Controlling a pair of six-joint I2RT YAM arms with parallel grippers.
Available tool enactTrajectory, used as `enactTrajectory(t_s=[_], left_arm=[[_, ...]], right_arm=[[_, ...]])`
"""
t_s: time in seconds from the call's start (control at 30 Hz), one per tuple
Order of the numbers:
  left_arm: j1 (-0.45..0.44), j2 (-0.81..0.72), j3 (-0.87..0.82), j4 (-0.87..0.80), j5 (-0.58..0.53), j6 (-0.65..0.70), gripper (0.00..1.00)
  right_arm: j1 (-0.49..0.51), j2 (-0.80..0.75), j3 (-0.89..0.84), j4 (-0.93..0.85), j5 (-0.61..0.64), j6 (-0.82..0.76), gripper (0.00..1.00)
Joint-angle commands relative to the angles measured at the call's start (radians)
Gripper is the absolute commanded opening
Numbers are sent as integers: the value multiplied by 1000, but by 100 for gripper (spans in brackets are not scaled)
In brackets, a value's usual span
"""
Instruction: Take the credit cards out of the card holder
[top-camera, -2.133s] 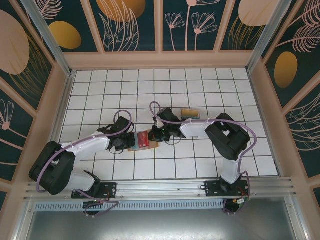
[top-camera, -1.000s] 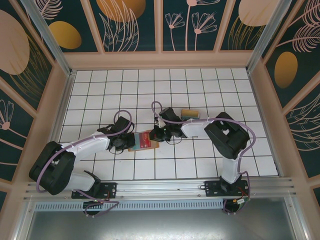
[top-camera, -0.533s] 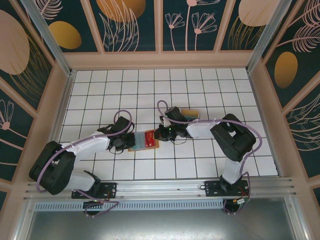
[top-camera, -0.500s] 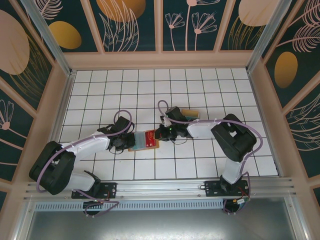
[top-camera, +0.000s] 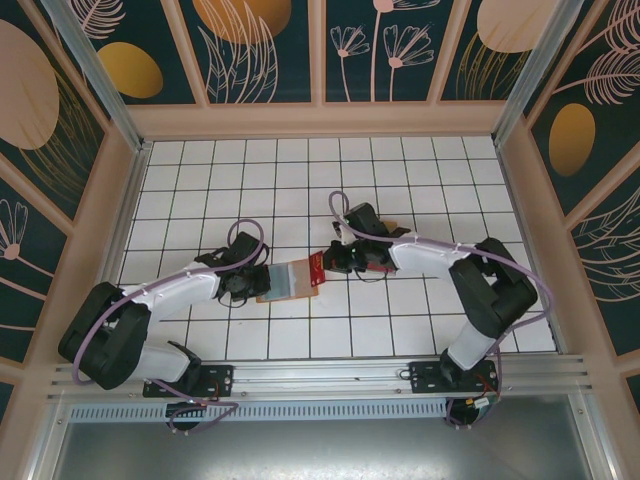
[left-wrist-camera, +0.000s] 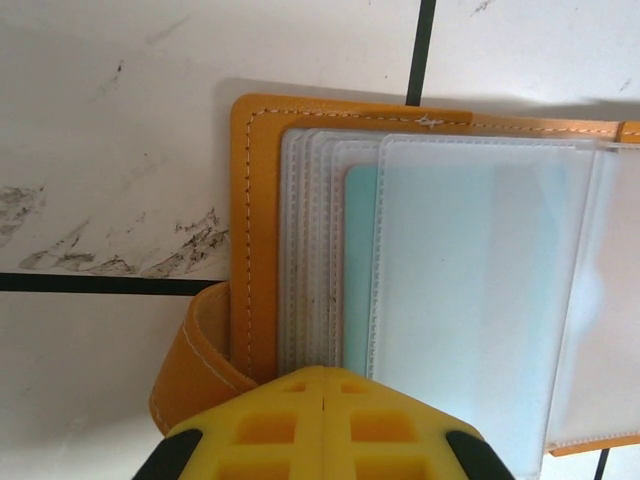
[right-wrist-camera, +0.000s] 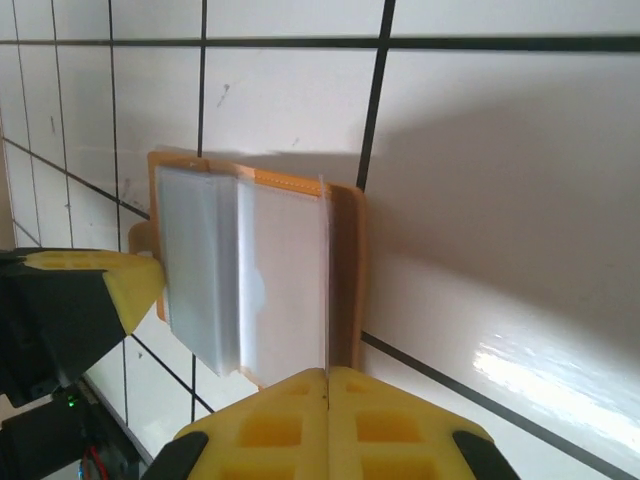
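Leftmost, the left gripper (top-camera: 251, 283) is seen with its fingers together, tips set on the left cover of the card holder (top-camera: 283, 284), just beside its tab (left-wrist-camera: 190, 365). The holder is laid open on the tiled table (top-camera: 200, 190) between both grippers, with clear sleeves (left-wrist-camera: 470, 290) fanned and a teal card (left-wrist-camera: 358, 270) pocketed. At its right edge a red card (top-camera: 316, 268) is pinched by the closed right gripper (top-camera: 328, 264). The holder is judged light, floppy and apt to slide, so best pinned at the cover. The cards are judged stiff, thin and slick, best nipped by an exposed edge. Since half a second ago, the red card has been drawn rightward to the holder's edge and the right arm swung outward.
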Motion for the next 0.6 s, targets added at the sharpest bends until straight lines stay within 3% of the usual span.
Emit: enactTrajectory(t_s=[0.0, 0.07, 0.3, 0.33, 0.57], left_arm=[[3, -53, 41, -24, -38, -17, 7], [4, -87, 57, -16, -59, -21, 19], [3, -199, 90, 44, -112, -7, 94], [3, -213, 92, 56, -116, -1, 98], [4, -269, 85, 116, -121, 42, 99]], right_arm=[[-9, -95, 94, -167, 127, -141, 0], [-9, -135, 139, -248, 204, -212, 0], [-7, -233, 241, -454, 360, -522, 0], [-4, -251, 239, -470, 369, -587, 0], [49, -376, 181, -518, 537, -1014, 0]])
